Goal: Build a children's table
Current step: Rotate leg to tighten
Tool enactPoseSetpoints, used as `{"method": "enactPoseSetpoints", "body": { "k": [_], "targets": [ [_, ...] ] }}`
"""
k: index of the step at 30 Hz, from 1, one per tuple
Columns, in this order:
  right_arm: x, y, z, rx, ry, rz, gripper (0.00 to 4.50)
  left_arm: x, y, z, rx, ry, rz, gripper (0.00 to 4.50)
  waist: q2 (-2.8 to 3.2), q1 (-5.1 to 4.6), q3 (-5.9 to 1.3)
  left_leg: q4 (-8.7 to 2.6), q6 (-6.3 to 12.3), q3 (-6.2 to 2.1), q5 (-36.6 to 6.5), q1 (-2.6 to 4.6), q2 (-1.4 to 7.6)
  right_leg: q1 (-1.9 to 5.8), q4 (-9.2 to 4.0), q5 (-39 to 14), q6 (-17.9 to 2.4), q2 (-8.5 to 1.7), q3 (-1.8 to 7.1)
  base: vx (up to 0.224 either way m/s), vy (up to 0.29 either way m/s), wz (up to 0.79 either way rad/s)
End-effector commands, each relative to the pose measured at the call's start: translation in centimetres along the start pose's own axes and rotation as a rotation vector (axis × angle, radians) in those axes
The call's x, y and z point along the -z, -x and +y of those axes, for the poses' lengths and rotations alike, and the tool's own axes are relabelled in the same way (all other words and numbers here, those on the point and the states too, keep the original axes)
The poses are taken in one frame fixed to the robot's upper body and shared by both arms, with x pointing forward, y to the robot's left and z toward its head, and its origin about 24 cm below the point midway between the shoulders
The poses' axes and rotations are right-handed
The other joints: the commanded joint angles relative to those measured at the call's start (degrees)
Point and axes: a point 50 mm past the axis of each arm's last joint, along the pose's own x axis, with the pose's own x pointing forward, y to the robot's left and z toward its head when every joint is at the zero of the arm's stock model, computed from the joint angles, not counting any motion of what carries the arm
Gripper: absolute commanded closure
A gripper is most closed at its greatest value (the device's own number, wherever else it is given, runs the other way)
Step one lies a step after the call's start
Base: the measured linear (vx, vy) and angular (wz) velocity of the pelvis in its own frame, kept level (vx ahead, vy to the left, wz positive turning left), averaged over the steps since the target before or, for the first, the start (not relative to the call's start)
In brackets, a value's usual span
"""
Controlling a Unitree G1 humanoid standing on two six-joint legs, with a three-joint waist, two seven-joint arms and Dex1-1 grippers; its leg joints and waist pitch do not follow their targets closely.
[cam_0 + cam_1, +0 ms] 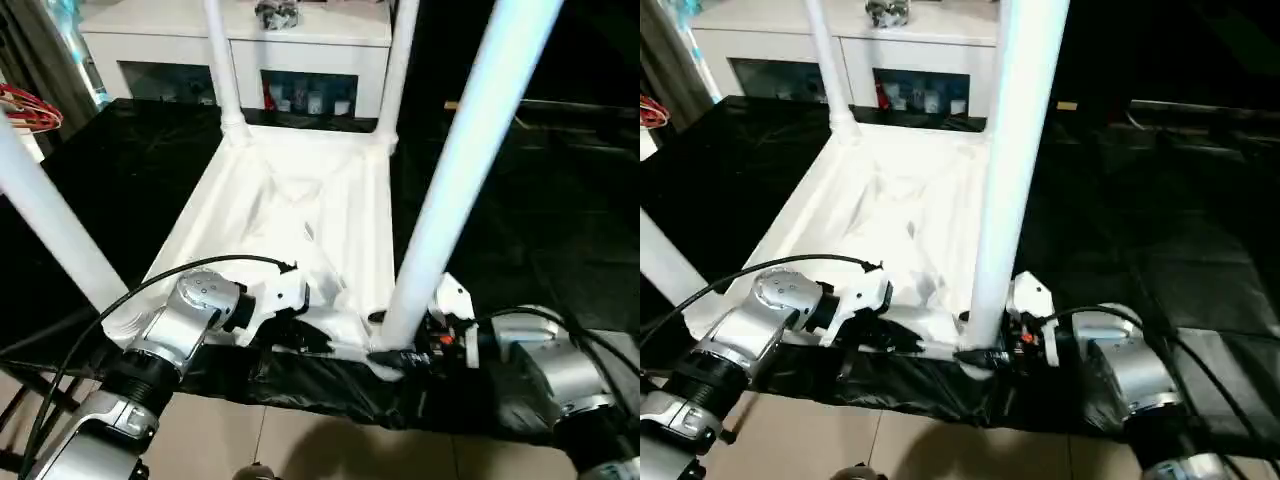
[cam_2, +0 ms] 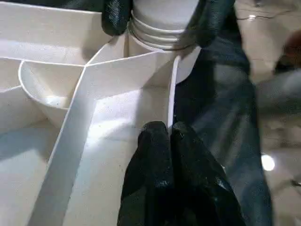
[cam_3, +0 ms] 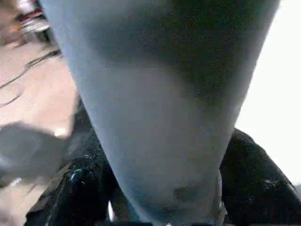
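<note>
White plastic rectangular tabletop (image 1: 300, 215), ribbed underside up, lies on a black sheet (image 1: 560, 200) across the middle of the head views, running from the lower centre toward the upper centre. At the left edge, 1 long white cylindrical leg (image 1: 50, 225) rises out of the near left corner. At lower left the silver left forearm (image 1: 150, 360) reaches in, and the left gripper (image 2: 165, 136) rests at the near rim of the tabletop; its 2 black fingers (image 2: 153, 155) are pressed together, with the thin upright edge wall of the tabletop pinched between them. In the upper centre, 2 more white legs stand in the far corner sockets, 1 at the far left corner (image 1: 222, 65) and 1 at the far right corner (image 1: 397, 65). Behind them, along the top edge, is a white cabinet with glass doors (image 1: 240, 50). Right of centre, the 4th white leg (image 1: 455, 170) slants from the near right socket up to the top right. At lower right the right gripper (image 1: 980, 352) clasps this leg just above its ringed base, 1 black finger on each side (image 2: 115, 16), the jaws moderately spread around it. The silver right forearm (image 1: 560, 375) fills the lower right corner.
</note>
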Motion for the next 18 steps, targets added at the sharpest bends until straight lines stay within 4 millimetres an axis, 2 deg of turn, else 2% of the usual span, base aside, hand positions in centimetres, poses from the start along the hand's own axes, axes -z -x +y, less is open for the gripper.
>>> {"method": "enactPoseSetpoints", "body": {
  "k": [1, 2, 3, 4, 5, 7, 9, 10, 12, 13, 15, 16, 18],
  "targets": [
    [-0.8, -3.5, 1.2, -0.023, -0.003, -0.079, 1.87, -2.1, -2.0, 1.0, -0.116, -0.025, -0.051, 4.5, -0.73, -0.56, -2.51, -4.34, 1.08, -0.85, -17.8, 0.16, 2.45, 1.87, -5.21, -25.6, -7.6, -4.19, 2.93, 0.0, 0.0, 0.0],
    [-0.6, -4.0, 0.7, 0.066, -0.029, -0.103, 1.87, -2.5, -2.5, 1.2, -0.155, -0.014, -0.069, 4.5, -0.76, -1.01, -2.47, -4.39, 0.39, -0.96, -19.3, 0.4, 2.3, 1.85, -5.58, -28.6, -6.7, -4.37, 2.77, 0.0, 0.0, 0.0],
    [-0.6, -4.1, 0.7, 0.074, -0.031, -0.105, 1.87, -2.5, -2.5, 1.3, -0.159, -0.012, -0.07, 4.5, -0.82, -1.22, -2.45, -4.4, 0.23, -1.0, -19.6, 0.45, 2.25, 1.79, -5.75, -29.5, -6.3, -4.42, 2.75, 0.0, 0.0, 0.0],
    [-0.3, -4.3, 0.4, 0.137, -0.063, -0.106, 1.88, -2.7, -2.9, 1.4, -0.189, -0.01, -0.077, 4.5, -0.72, -1.54, -2.52, -4.4, 0.22, -1.14, -19.5, 0.36, 2.18, 1.94, -5.82, -30.0, -5.8, -4.44, 2.73, 0.0, 0.0, 0.0],
    [-0.1, -4.6, 0.1, 0.193, -0.092, -0.112, 1.88, -2.9, -3.2, 1.6, -0.211, -0.007, -0.084, 4.5, -0.79, -1.96, -2.55, -4.37, 0.31, -1.07, -19.3, 0.32, 2.19, 1.73, -5.85, -29.2, -6.0, -4.35, 2.78, 0.0, 0.0, 0.0],
    [0.0, -4.8, 0.0, 0.227, -0.109, -0.12, 1.88, -3.1, -3.4, 1.6, -0.223, -0.005, -0.088, 4.5, -0.55, -2.0, -2.57, -4.36, 0.32, -1.13, -19.3, 0.37, 2.14, 1.77, -5.86, -29.1, -6.0, -4.35, 2.72, 0.0, 0.0, 0.0],
    [0.4, -5.6, -0.7, 0.365, -0.176, -0.122, 1.88, -3.6, -4.4, 1.8, -0.289, 0.001, -0.094, 4.5, -0.61, -2.42, -2.61, -4.39, 0.78, -0.97, -18.2, 0.16, 2.24, 1.78, -5.61, -25.9, -6.8, -4.15, 2.93, 0.0, 0.0, 0.0],
    [0.4, -5.7, -0.7, 0.384, -0.183, -0.122, 1.88, -3.6, -4.6, 1.8, -0.299, 0.002, -0.094, 4.5, -0.19, -2.46, -2.67, -4.36, 0.45, -1.08, -18.1, 0.16, 2.23, 1.79, -5.42, -25.4, -7.1, -4.19, 2.9, 0.0, 0.0, 0.0],
    [0.7, -6.2, -1.1, 0.467, -0.225, -0.113, 1.88, -3.9, -5.2, 1.9, -0.33, 0.008, -0.098, 4.5, -0.36, -2.81, -2.82, -4.4, -0.06, -1.07, -17.5, 0.07, 2.17, 1.99, -5.28, -23.8, -7.5, -4.09, 2.84, 0.0, 0.0, 0.0],
    [0.8, -7.1, -1.6, 0.562, -0.265, -0.1, 1.88, -4.2, -6.0, 1.8, -0.368, 0.01, -0.099, 4.5, 0.16, -2.99, -2.86, -4.39, -0.14, -1.04, -17.2, 0.07, 2.27, 1.97, -5.05, -21.0, -8.1, -3.99, 2.95, 0.0, 0.0, 0.0],
    [0.7, -7.5, -1.7, 0.58, -0.256, -0.09, 1.88, -4.3, -6.3, 1.7, -0.379, 0.005, -0.097, 4.5, -0.08, -3.15, -2.91, -4.29, 0.04, -0.89, -16.6, -0.02, 2.01, 2.17, -4.99, -19.8, -8.5, -3.88, 2.86, 0.0, 0.0, 0.0],
    [0.2, -8.0, -1.8, 0.597, -0.216, -0.09, 1.88, -4.3, -6.7, 1.7, -0.407, -0.01, -0.082, 4.5, 0.15, -3.09, -2.97, -4.21, 0.15, -0.85, -16.5, 0.0, 1.99, 2.14, -4.99, -19.7, -8.4, -3.93, 2.88, 0.0, 0.0, 0.0],
    [0.0, -8.0, -1.8, 0.597, -0.216, -0.104, 1.88, -4.3, -6.8, 1.6, -0.401, -0.017, -0.077, 4.5, 0.16, -2.97, -3.02, -4.21, 0.79, -0.77, -16.0, 0.01, 2.0, 2.22, -5.08, -19.0, -8.2, -3.85, 2.93, 0.0, 0.0, 0.0]
  ]
}}
